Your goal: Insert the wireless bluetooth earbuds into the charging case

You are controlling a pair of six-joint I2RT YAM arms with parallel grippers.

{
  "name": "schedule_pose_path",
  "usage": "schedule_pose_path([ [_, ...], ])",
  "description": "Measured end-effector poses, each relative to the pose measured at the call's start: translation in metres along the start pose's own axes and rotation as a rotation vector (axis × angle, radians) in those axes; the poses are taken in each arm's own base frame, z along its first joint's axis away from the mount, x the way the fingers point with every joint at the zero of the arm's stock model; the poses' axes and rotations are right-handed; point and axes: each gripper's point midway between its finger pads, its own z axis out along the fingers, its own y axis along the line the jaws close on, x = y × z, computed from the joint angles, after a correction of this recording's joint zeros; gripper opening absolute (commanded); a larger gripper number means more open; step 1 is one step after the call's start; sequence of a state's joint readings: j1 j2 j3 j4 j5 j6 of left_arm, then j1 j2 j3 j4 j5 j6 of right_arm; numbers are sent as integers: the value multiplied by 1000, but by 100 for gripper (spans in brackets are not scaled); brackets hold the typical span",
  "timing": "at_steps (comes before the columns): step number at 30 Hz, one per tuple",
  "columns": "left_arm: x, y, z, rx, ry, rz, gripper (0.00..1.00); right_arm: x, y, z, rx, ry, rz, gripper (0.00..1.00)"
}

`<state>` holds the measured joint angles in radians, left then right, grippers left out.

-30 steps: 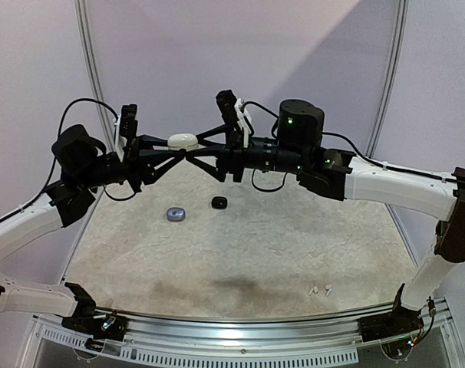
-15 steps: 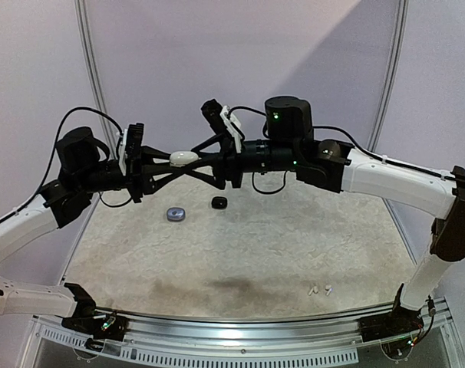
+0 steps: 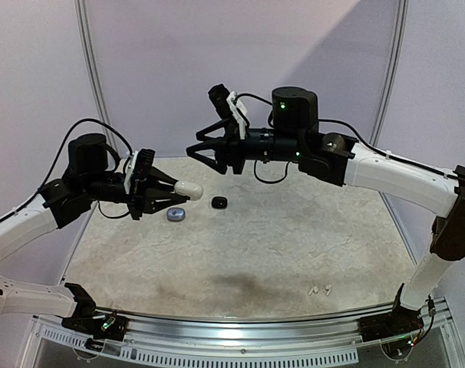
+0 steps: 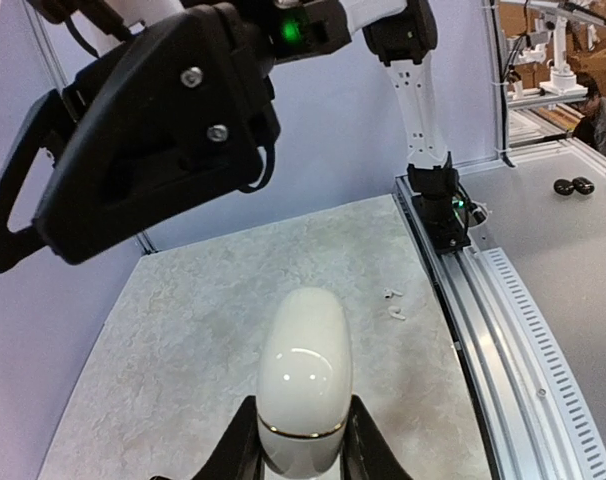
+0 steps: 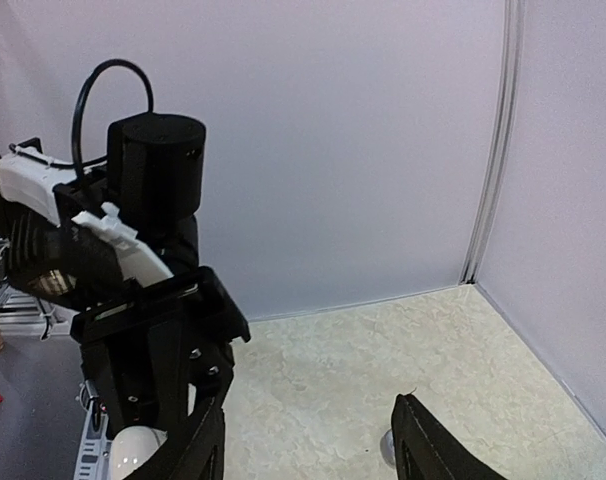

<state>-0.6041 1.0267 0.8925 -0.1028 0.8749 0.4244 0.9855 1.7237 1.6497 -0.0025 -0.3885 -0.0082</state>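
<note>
White case (image 4: 304,385) is pinched by left gripper (image 3: 176,192) alone now; right gripper (image 3: 199,153) let go, jaws spread, hanging above it, free for earbuds (image 3: 319,290).

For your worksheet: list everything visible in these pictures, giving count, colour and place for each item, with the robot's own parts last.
charging case: one, white, held above the table in the left pincer
round object: one, grey, on the table, far left
small object: one, black, on the table, right of the grey one
earbuds: two, white, stemmed, near edge, right side
table: one, mottled beige
left pincer: one, black, shut on the charging case
right pincer: one, black, open, empty, raised over the far side
</note>
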Motion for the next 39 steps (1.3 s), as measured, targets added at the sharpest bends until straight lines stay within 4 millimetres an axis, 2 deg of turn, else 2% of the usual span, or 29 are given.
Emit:
schedule_pose_path([
  [5, 0, -2, 0, 10, -12, -42, 0, -2, -6, -1, 23, -8, 15, 58],
  [8, 0, -1, 1, 5, -32, -103, 0, -1, -6, -1, 23, -4, 26, 64],
  [13, 4, 0, 3, -7, -46, -214, 0, 7, 3, -2, -32, 31, 14, 98],
  [17, 1, 2, 3, -15, -58, -247, 0, 15, 19, -5, -112, 69, -13, 98],
  [20, -1, 3, 3, -17, -65, -252, 0, 24, 29, -8, -148, 111, -32, 88],
  [23, -1, 3, 2, -17, -66, -257, 0, 34, 35, -10, -168, 161, -34, 63],
  [26, -1, 5, 2, -24, -66, -260, 0, 39, 38, -10, -183, 188, -24, 45],
  [28, -1, 7, 2, -35, -64, -263, 0, 42, 40, -9, -200, 201, -21, 40],
  [31, 0, 8, 2, -41, -63, -265, 0, 44, 42, -8, -209, 215, -21, 49],
  [32, 0, 8, 2, -43, -63, -265, 0, 45, 42, -8, -212, 217, -19, 49],
  [34, 0, 9, 2, -44, -63, -268, 0, 47, 43, -8, -216, 226, -20, 43],
  [39, 1, 11, 1, -54, -61, -280, 0, 52, 44, -7, -227, 243, -17, 21],
])
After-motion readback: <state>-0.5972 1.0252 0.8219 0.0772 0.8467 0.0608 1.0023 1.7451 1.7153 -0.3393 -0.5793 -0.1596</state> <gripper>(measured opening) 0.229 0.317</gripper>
